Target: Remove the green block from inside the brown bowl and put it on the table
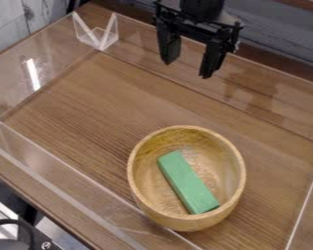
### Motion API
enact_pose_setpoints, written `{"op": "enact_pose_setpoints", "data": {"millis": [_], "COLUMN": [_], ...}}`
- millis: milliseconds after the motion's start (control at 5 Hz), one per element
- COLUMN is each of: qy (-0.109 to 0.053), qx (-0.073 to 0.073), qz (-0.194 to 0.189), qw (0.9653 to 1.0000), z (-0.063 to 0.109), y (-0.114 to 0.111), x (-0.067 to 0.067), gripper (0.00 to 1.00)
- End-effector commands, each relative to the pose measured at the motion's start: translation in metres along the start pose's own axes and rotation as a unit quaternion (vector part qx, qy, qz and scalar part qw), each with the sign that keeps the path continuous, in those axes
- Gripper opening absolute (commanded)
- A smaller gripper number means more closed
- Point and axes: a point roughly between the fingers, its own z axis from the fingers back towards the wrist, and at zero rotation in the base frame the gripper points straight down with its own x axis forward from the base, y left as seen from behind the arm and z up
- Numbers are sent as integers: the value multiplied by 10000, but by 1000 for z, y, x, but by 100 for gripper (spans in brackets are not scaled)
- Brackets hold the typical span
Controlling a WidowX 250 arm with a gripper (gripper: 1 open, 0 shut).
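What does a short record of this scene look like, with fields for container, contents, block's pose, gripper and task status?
Container: round light wooden bowl on the wood-grain tabletop
Contents: green rectangular block
Block's pose: lying flat, lengthwise towards the bowl's near rim
Gripper: black, open, above the table, away from the bowl
Task status: block not yet removed

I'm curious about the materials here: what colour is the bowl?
Light tan, with a yellowish tint, around its rim; the camera view shows it.

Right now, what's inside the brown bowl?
The green block lies in the brown bowl, toward its near side. Nothing else shows in there. The bit of bowl floor directly under the block is covered, so can't tell there.
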Motion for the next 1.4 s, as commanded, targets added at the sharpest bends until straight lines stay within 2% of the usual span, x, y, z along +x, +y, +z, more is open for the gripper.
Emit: {"op": "enact_pose_setpoints", "data": {"millis": [0, 200, 400, 600, 1000, 1200], "qy": [56, -58, -75, -87, -187, -264], "qx": [-12, -52, -69, -78, -119, -189], "qz": [160, 605, 931, 1103, 1559, 1760], "qw": [9999, 9981, 9956, 9938, 9875, 9839], "z": [-5, -7, -8, -9, -12, -18], "y": [-6, -22, -32, -40, -57, -64], "x": [-10, -34, -49, -59, -78, -85], "gripper": [100, 100, 100, 100, 100, 100]}}
